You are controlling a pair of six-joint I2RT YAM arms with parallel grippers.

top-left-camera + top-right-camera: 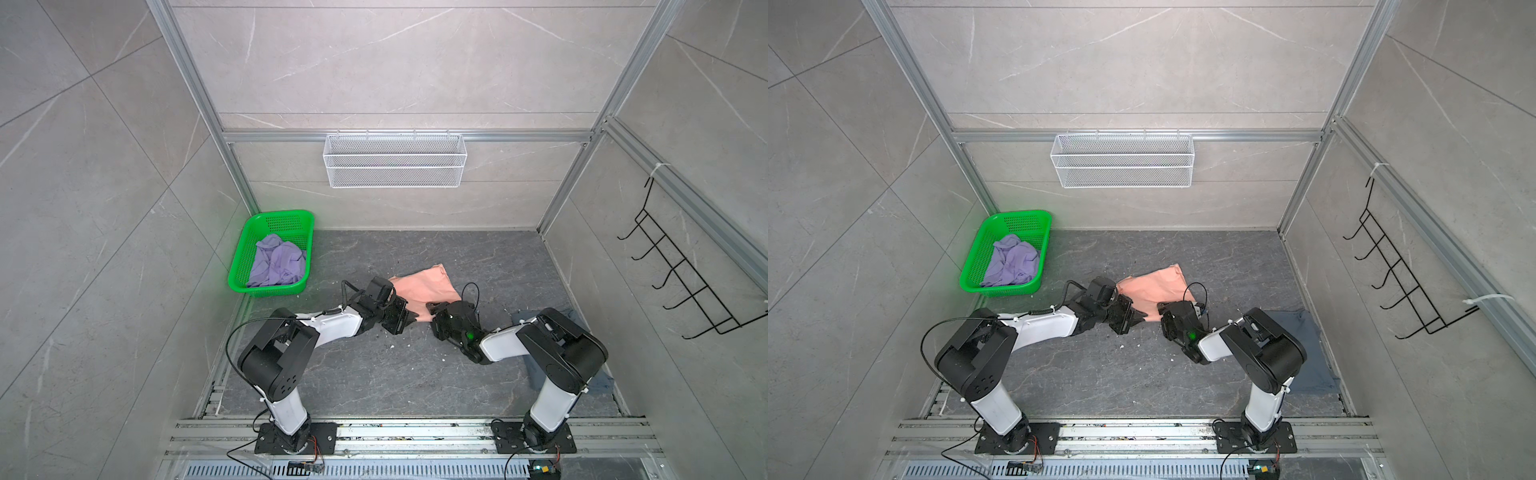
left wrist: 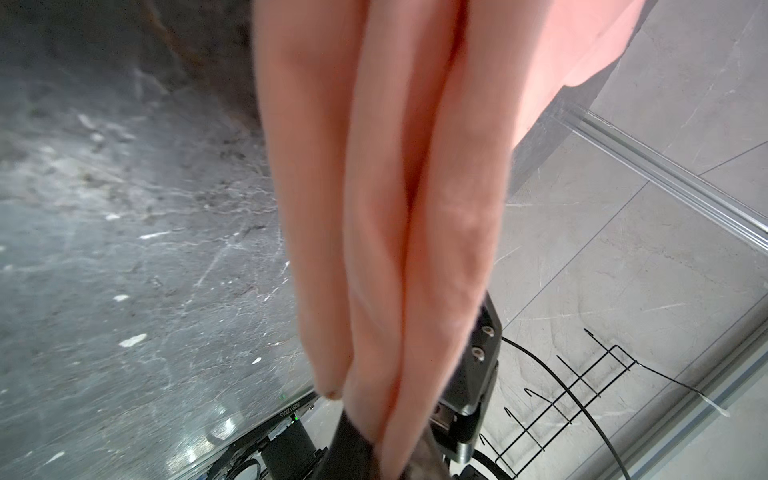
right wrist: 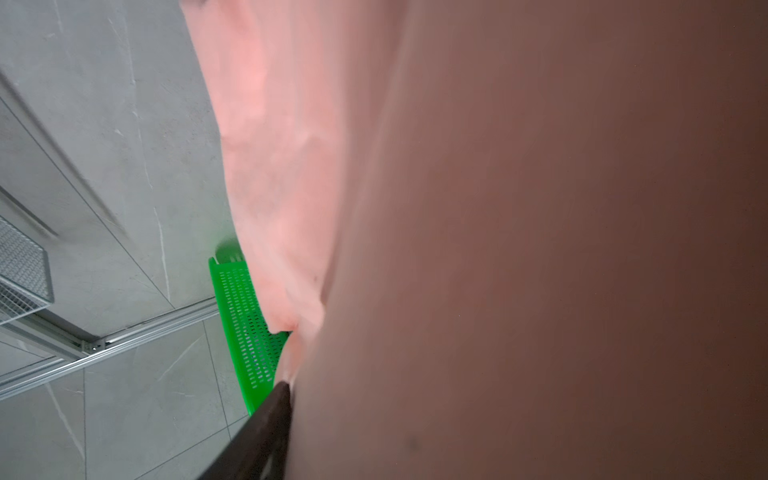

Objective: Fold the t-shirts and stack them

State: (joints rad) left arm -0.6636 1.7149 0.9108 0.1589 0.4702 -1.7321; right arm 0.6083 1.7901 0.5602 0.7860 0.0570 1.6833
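Note:
In both top views a peach-pink t-shirt (image 1: pixel 424 286) (image 1: pixel 1158 286) lies partly folded at mid-table. My left gripper (image 1: pixel 411 320) (image 2: pixel 386 440) is shut on its near left corner, and bunched folds run away from the jaws. At the shirt's near right edge sits my right gripper (image 1: pixel 432 309). In its wrist view peach cloth (image 3: pixel 498 249) covers almost everything beside one dark finger (image 3: pixel 266 424), so the gap is hidden. A lavender t-shirt (image 1: pixel 276 262) lies crumpled in the green basket (image 1: pixel 266 291). A slate blue-grey t-shirt (image 1: pixel 1304 345) lies flat under the right arm.
The green basket stands at the table's back left corner. A white wire basket (image 1: pixel 395 160) hangs on the back wall and a black hook rack (image 1: pixel 681 274) on the right wall. Aluminium rails (image 1: pixel 415 432) run along the front edge.

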